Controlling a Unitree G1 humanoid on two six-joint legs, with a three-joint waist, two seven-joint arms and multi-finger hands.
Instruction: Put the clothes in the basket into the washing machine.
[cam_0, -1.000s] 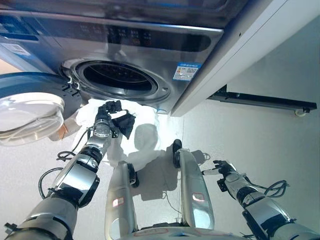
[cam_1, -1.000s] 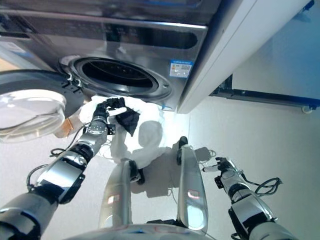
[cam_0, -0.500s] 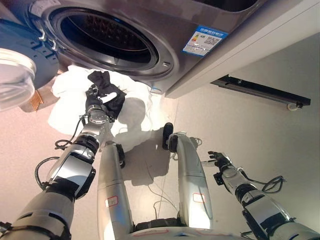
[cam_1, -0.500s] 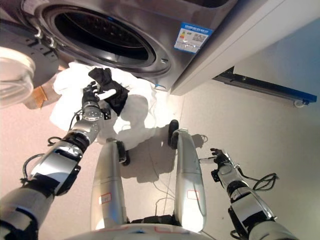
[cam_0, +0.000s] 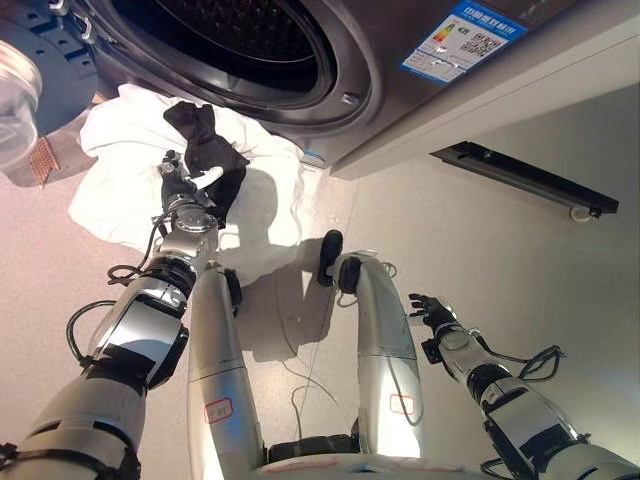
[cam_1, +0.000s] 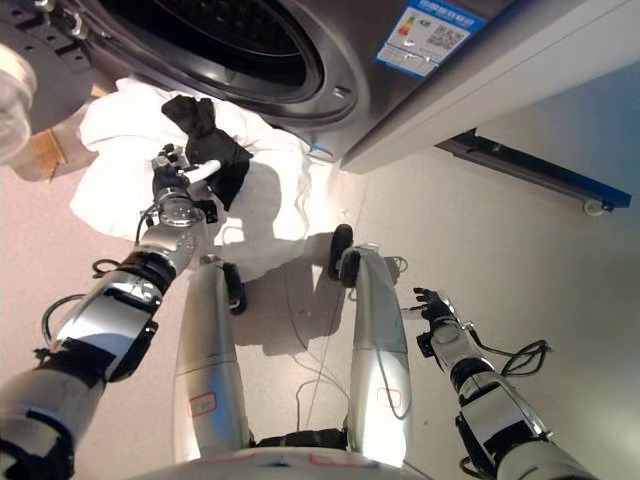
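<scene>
Black garment (cam_0: 208, 152): a small dark cloth, lying crumpled on the white pile at far left, just below the drum opening; it has not gone in yet.
White laundry (cam_0: 110, 190): a broad heap spread on the floor under the washing machine (cam_0: 380, 70); no basket can be made out beneath it.
Drum opening (cam_0: 235, 40): dark and clear of clothes as far as shows, with the door (cam_0: 20, 80) swung out to the far left.
Handling: the black piece looks light, limp and easily bunched; it will sag and trail, so I judge a pinch at a gathered fold near its middle safer than at a loose corner.
Left robot hand (cam_0: 183, 188): arm stretched far out over the pile, fingers open beside the near edge of the black garment, a white fingertip lying against the cloth.
Right robot hand (cam_0: 430, 312): low at the near right, over bare floor, fingers spread apart and holding nothing.
</scene>
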